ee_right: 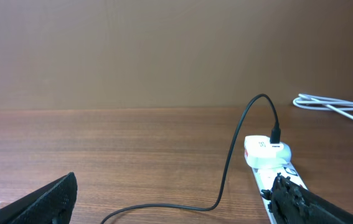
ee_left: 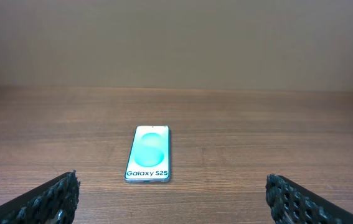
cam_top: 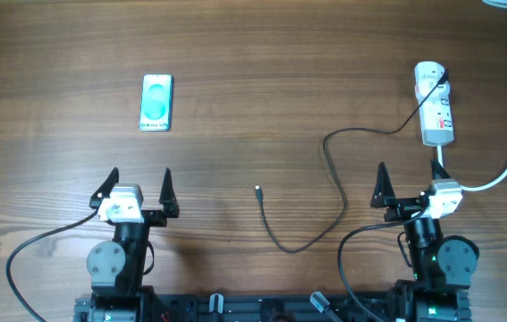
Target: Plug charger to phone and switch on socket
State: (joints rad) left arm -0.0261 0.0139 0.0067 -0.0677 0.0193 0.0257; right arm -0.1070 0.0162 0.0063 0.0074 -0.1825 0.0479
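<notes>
Left gripper (cam_top: 139, 183), right gripper (cam_top: 409, 182): both spread wide, empty, near edge. Charger (cam_top: 271, 228) tip lies loose between them; phone (cam_top: 156, 103) far-left; socket (cam_top: 435, 105) near right edge. Best: pinch cable just behind tip.

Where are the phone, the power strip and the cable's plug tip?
phone (cam_top: 156, 103), overhead view, middle of its screen.
power strip (cam_top: 437, 130), overhead view, lower white body.
plug tip (cam_top: 257, 189), overhead view, its silvery end.
</notes>
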